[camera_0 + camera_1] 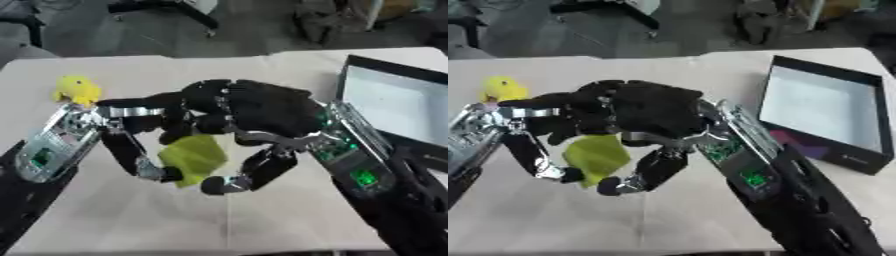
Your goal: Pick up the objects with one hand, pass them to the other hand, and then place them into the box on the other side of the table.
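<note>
Two black hands meet above the middle of the pale, cloth-like table [289, 225], with a yellow-green object [194, 157] caught between them. The object looks soft and flat-sided, roughly wedge-shaped, matte in surface. The left hand [144, 127] comes in from the left, its silver-jointed fingers [140, 160] curled down round the object's left edge. The right hand [654, 112], glossy black and bulky, arches over the top, its thumb curled under the object's right side, so both hands are closed on it at once. A small yellow plush toy [77, 90], rounded and fuzzy, sits on the table just behind the left wrist. The box [824, 107] lies on the table's right side, well apart from the object: a shallow rectangular tray, black-rimmed with a smooth white floor
</note>
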Action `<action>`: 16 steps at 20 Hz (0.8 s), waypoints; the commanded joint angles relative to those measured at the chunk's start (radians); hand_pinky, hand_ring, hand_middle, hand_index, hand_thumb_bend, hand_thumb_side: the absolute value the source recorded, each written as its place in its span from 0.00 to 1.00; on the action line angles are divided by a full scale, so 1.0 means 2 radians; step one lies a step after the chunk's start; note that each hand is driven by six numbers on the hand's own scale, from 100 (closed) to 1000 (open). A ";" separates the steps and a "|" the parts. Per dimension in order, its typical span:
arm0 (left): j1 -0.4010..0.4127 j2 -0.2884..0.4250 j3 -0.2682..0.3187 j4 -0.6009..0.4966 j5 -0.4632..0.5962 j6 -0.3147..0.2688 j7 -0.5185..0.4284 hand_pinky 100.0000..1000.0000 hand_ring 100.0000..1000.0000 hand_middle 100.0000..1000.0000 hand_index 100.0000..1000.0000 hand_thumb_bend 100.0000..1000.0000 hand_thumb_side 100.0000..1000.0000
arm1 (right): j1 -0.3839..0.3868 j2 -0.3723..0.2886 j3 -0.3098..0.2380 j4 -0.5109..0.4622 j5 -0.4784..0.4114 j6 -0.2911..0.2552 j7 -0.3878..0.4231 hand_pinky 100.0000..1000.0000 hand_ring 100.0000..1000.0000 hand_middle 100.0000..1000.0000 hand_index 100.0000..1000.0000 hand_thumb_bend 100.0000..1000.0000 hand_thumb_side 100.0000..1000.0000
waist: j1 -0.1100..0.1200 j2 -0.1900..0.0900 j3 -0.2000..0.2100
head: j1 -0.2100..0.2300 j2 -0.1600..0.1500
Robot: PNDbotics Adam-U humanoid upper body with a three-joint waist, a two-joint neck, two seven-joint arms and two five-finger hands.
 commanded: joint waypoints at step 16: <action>-0.011 0.003 0.001 -0.023 0.014 0.013 -0.013 0.61 0.48 0.47 0.72 0.22 0.06 | -0.003 0.003 0.000 0.014 0.088 0.018 0.005 0.86 0.85 1.00 0.94 0.49 0.24 | 0.001 -0.007 0.000 | -0.006 -0.001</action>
